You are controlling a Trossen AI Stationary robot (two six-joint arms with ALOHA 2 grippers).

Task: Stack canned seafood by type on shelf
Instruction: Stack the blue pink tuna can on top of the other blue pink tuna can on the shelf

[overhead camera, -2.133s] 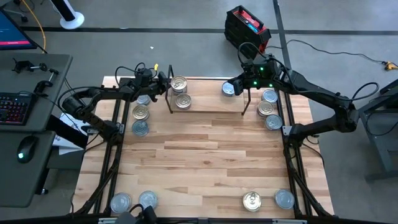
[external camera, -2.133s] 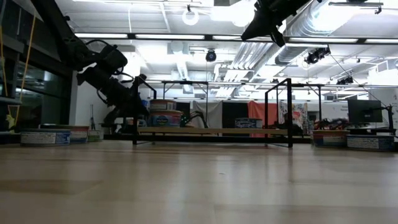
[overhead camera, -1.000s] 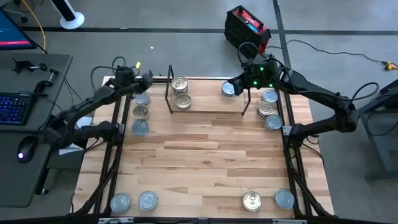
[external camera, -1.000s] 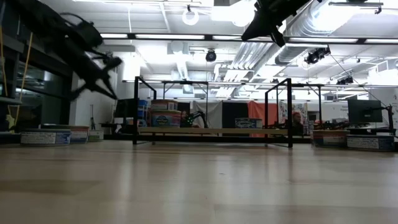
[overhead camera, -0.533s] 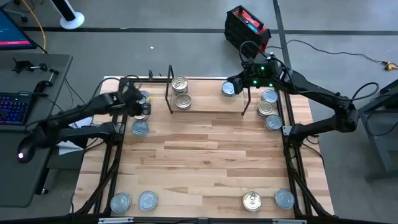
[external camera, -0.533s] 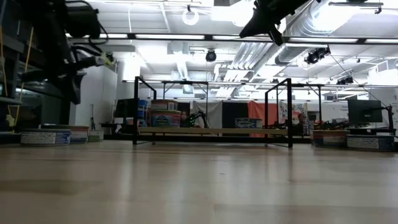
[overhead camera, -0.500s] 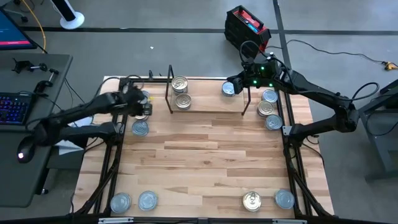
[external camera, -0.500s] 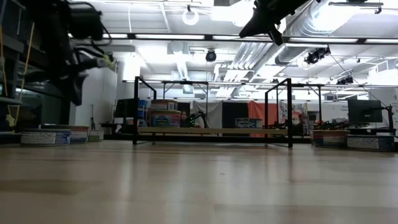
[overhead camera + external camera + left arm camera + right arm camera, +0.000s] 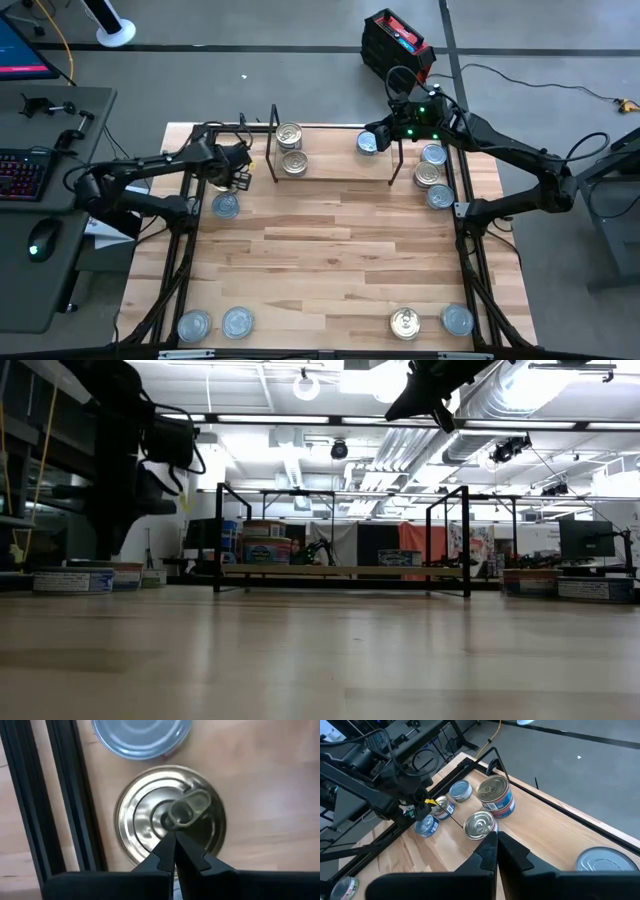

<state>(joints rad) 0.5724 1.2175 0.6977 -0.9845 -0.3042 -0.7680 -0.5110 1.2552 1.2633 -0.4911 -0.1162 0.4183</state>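
While my left hand point(image 9: 175, 851) hangs pressed together over a gold tin point(image 9: 170, 821) on the counter point(image 9: 330, 260), just left of the shelf point(image 9: 330, 165), two stacks point(image 9: 289, 148) sit on it; farther right, my right hand point(image 9: 496, 851) waits closed near a silver tin point(image 9: 368, 142).
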